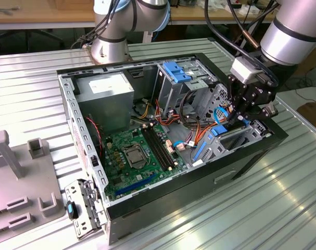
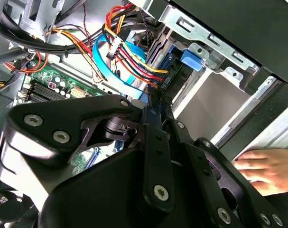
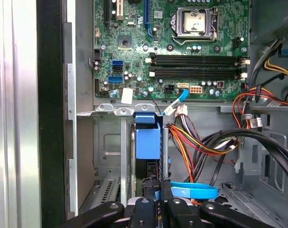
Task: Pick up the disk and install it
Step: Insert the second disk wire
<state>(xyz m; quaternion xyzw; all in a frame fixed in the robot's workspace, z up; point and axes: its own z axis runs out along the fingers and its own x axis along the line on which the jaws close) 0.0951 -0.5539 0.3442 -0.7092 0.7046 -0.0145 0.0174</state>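
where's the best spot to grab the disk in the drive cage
By its narrow exposed edge, pinching the flat faces, coming in through the open side of the case. The disk stands on edge in the drive cage, whose walls block other sides.

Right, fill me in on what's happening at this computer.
The arm's gripper is down inside the open computer case, at the drive cage on the exterior view's right. Its jaws are closed on the disk, which stands on edge in the cage in its blue carrier. A person's hand rests beside the case in the second wrist view.
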